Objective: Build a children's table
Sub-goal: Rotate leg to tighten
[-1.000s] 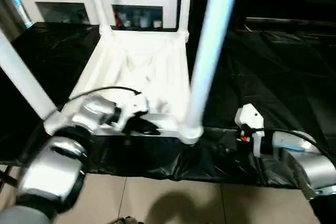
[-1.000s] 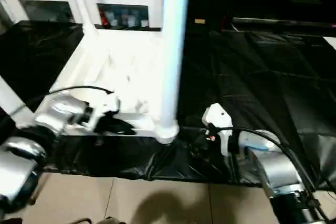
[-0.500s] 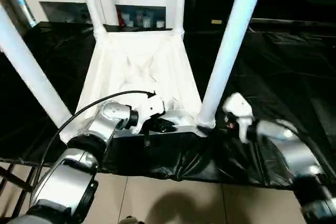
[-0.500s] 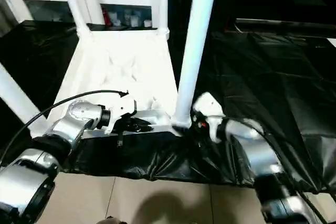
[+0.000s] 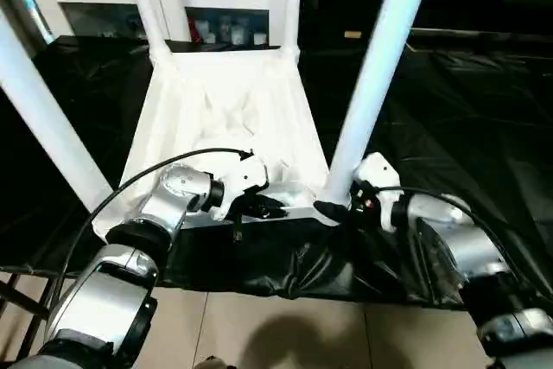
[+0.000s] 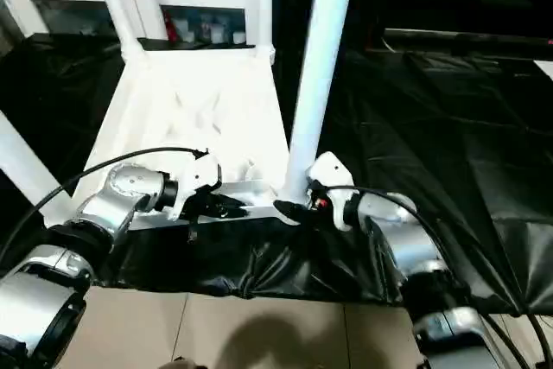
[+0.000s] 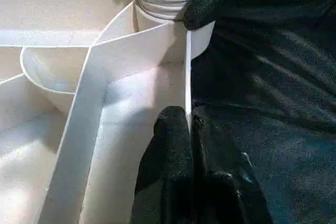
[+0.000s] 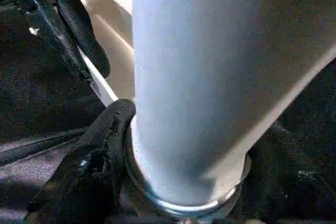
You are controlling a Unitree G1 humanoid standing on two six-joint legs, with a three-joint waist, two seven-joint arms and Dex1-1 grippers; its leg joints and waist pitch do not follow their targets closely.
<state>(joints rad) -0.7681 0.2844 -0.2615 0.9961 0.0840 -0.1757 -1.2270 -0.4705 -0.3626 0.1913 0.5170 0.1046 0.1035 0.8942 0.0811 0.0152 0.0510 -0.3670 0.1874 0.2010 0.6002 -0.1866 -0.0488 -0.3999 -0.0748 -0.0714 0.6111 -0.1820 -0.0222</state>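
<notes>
Our right gripper (image 5: 333, 210) has closed in on the near-right leg (image 5: 367, 97), fingers spread around its base; left gripper (image 5: 259, 206) pinches the upturned tabletop's (image 5: 229, 114) rim on the black-draped surface (image 5: 467, 118).

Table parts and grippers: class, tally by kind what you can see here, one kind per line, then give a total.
Table top: 1
Legs: 4
Grippers: 2, left gripper, right gripper
Total: 7
</notes>
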